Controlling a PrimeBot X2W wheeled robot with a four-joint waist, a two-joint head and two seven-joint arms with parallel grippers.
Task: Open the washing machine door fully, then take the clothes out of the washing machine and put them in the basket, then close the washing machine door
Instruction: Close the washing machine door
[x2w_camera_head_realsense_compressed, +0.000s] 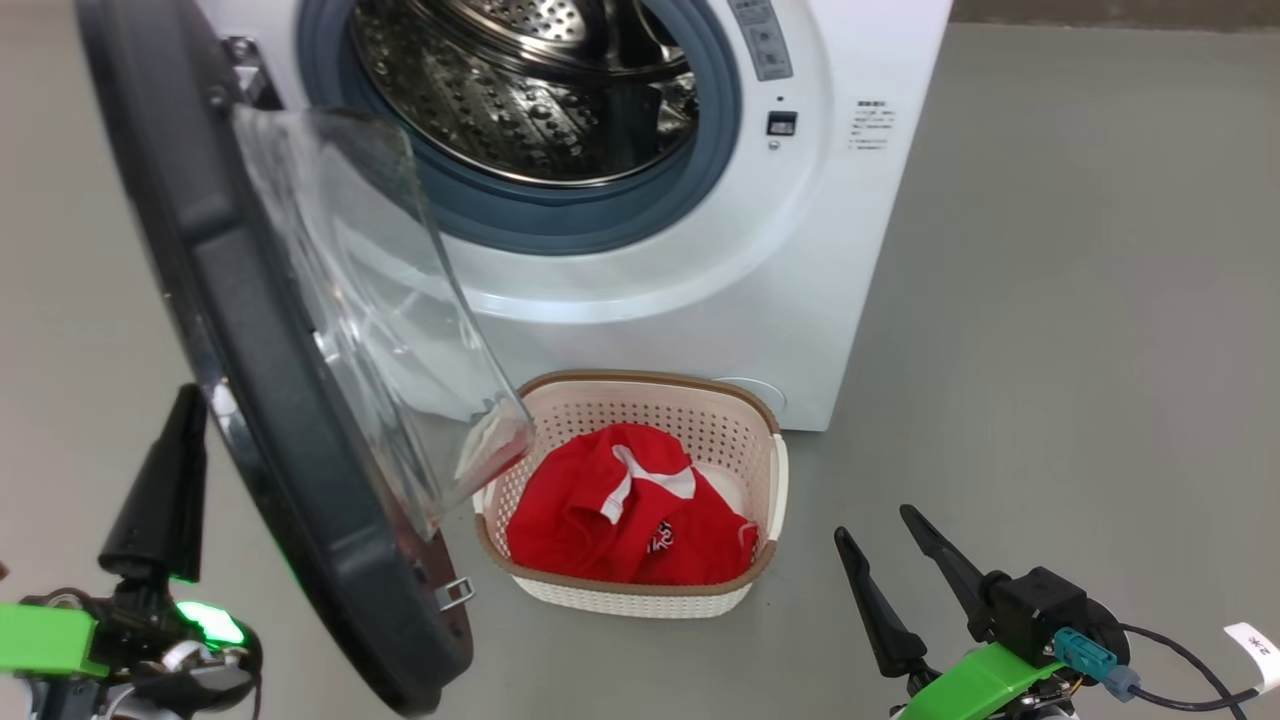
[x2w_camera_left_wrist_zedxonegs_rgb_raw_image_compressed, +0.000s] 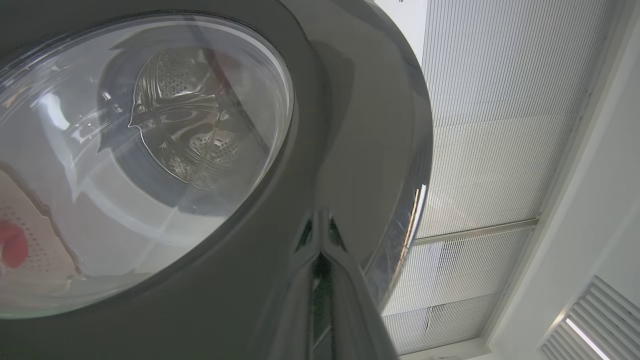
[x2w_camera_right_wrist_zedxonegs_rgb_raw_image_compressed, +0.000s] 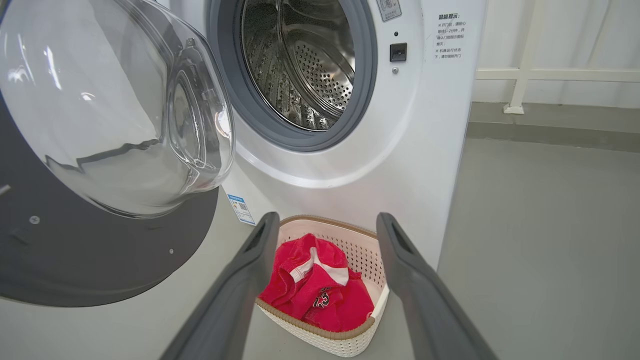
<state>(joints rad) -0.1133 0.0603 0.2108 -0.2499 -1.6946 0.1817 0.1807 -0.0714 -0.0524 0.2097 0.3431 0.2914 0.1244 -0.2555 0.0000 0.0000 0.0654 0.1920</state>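
There was one washing machine (x2w_camera_head_realsense_compressed: 700, 300), one washing machine door (x2w_camera_head_realsense_compressed: 250, 400), one basket (x2w_camera_head_realsense_compressed: 765, 420), one heap of red clothes (x2w_camera_head_realsense_compressed: 580, 510) whose separate garments could not be counted, and two grippers, namely the left gripper (x2w_camera_head_realsense_compressed: 188, 400) and the right gripper (x2w_camera_head_realsense_compressed: 872, 522).

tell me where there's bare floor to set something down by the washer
Bare floor runs wide to the right of the washing machine and basket, above the right tool in the head view. Crowded: the open washing machine door overhangs the basket's left rim, with the left tool at its outer face.
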